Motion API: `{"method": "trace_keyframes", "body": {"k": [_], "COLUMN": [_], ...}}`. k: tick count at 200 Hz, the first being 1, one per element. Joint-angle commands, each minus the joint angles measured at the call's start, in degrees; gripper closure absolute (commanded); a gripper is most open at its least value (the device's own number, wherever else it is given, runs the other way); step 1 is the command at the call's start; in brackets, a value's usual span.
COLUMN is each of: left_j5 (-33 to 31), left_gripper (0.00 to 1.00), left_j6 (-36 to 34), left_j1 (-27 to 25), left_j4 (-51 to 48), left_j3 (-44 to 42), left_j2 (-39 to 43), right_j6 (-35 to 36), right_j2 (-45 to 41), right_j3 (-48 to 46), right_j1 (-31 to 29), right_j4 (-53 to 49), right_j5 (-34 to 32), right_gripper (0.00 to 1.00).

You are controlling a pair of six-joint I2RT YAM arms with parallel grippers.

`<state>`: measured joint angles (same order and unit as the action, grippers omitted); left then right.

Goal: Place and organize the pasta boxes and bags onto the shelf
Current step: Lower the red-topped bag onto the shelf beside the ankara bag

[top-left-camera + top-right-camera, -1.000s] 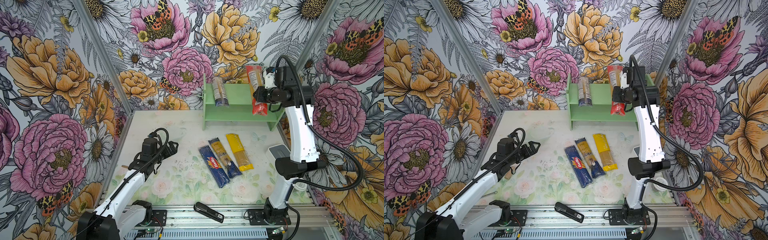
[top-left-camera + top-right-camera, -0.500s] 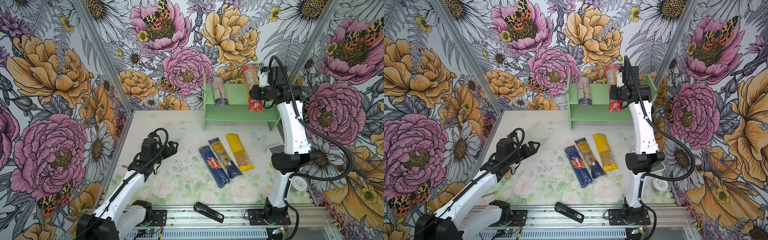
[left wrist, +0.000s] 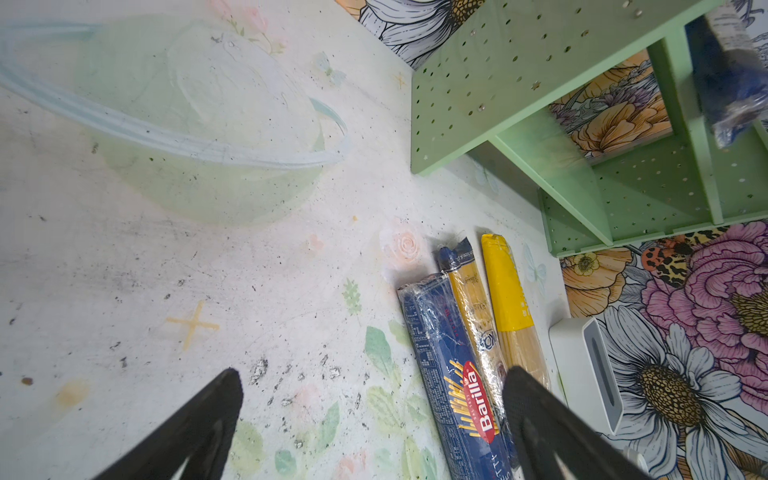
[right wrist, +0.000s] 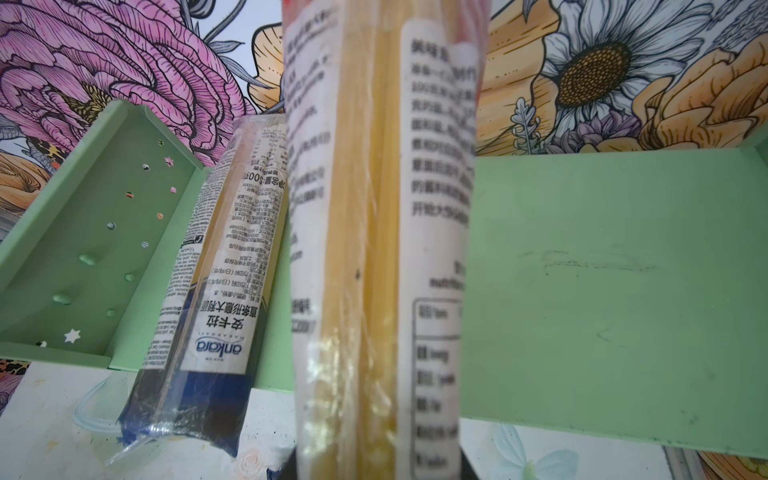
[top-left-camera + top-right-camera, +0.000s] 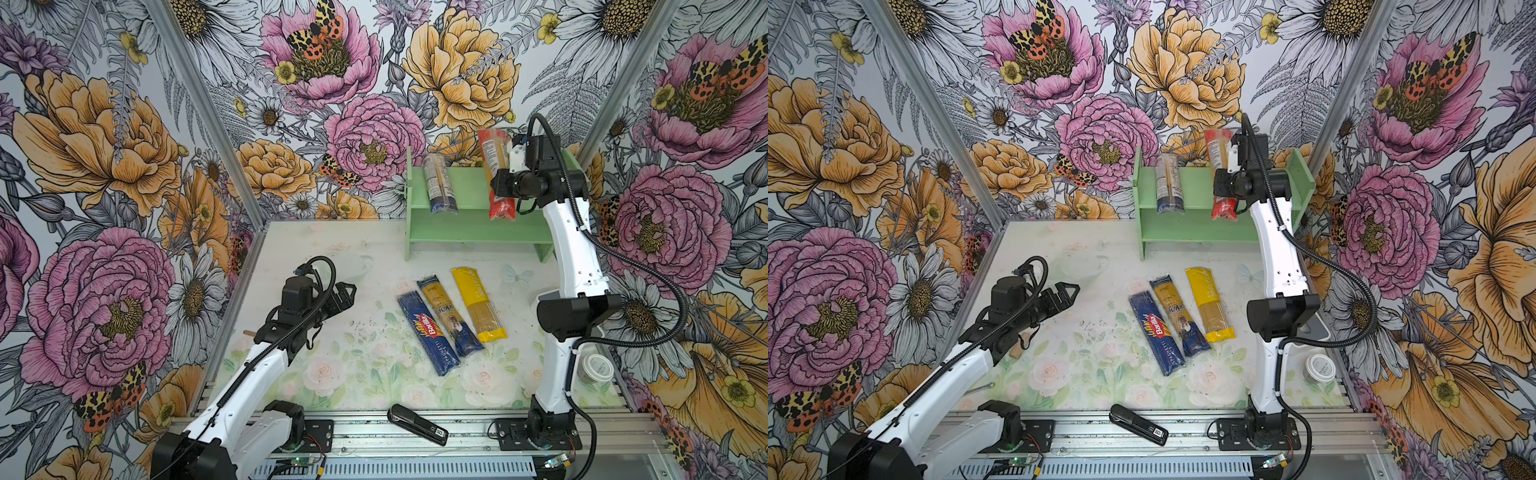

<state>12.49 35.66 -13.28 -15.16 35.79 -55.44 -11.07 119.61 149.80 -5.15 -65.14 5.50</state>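
Between the jaws of the right gripper (image 5: 501,185) sits the red-ended pack (image 5: 491,153), over the top of the shelf (image 5: 467,189), beside the blue-ended pack (image 5: 439,189) lying there. Placing step, I judge; next it must lower flat, then release. Left gripper (image 5: 348,292) gapes wide, empty, three packs (image 5: 446,316) lying ahead of it.

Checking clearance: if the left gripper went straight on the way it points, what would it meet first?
Probably bare table beside the far end of the blue-gold pack, since the left gripper seems tilted down; if it runs level, the shelf. Depth is unclear.
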Motion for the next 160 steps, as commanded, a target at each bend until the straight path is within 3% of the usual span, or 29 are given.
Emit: {"method": "trace_keyframes", "body": {"k": [1, 87, 160], "left_j5": [0.4, 7.4, 9.6], "left_gripper": [0.01, 0.01, 0.01], "left_j6": [0.1, 1.4, 1.6], "left_j1": [-0.2, -0.3, -0.8], "left_j4": [1.4, 6.3, 8.6], "left_j3": [-0.7, -1.7, -2.9], "left_j2": [1.5, 0.6, 0.0], "right_j6": [-0.4, -0.2, -0.6], "right_j2": [-0.5, 1.4, 3.1], "right_j3": [3.0, 3.0, 3.0], "right_j1": [0.4, 0.5, 0.7], "right_j4": [10.6, 11.8, 12.2], "right_j5": [1.1, 0.8, 0.6], "right_gripper": [1.00, 1.00, 1.00]}}
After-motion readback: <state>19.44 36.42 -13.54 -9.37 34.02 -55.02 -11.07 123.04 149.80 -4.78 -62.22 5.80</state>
